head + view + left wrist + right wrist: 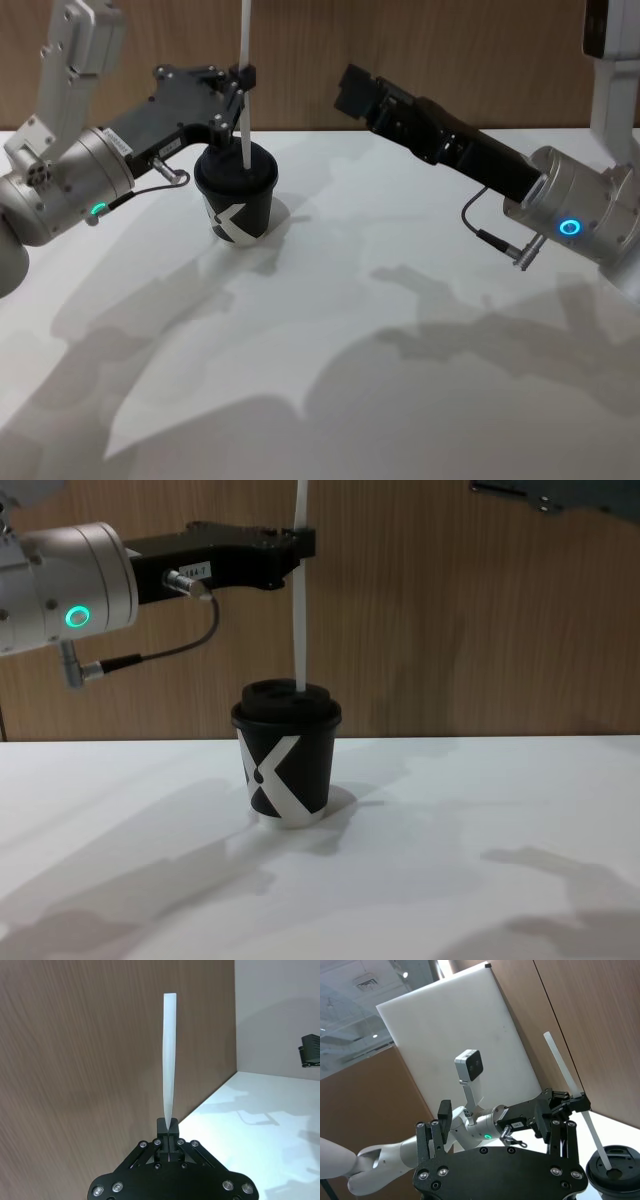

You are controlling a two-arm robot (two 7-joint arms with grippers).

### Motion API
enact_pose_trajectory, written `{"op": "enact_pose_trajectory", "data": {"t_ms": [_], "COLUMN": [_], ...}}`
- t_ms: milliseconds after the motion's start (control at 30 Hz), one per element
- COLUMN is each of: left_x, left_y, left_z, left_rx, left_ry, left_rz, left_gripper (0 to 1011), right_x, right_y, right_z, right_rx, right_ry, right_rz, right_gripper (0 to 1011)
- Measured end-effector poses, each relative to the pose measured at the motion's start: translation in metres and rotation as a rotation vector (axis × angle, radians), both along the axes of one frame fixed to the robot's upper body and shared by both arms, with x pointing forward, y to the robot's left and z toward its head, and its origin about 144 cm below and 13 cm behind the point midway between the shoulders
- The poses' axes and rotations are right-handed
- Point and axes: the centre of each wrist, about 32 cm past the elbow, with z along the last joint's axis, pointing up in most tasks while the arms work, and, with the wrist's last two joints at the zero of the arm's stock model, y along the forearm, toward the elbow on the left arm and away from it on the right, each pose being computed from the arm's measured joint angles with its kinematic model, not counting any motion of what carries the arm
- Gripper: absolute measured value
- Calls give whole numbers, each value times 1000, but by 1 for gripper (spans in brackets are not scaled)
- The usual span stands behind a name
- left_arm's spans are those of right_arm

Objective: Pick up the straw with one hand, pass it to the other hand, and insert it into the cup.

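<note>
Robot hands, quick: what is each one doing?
Left gripper: fingers shut on the straw, its tip at the cup lid.
Right gripper: open, holding nothing.

The counter [400,380] was a plain white surface running back to a wood-grain wall. Directly on it stood the cup [238,200], upright on its white base rim, toward the robot's left and nearer the back edge than the front. Its black domed lid sat on top. Grey shadows lay across the white surface around it.
</note>
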Motion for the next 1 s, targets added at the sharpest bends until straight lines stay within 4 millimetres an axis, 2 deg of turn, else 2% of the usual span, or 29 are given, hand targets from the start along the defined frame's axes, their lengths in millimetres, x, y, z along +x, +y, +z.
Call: {"op": "enact_pose_trajectory", "data": {"t_ms": [1000], "left_x": [10], "left_y": [0], "left_z": [-9], "left_rx": [-24], "left_ry": [39], "left_rz": [-10], "left_gripper": [7], "right_x": [0], "right_y": [0], "right_z": [0], "right_rx": [0], "right_ry": [0], "right_rz": [0], "right_gripper": [1001]}}
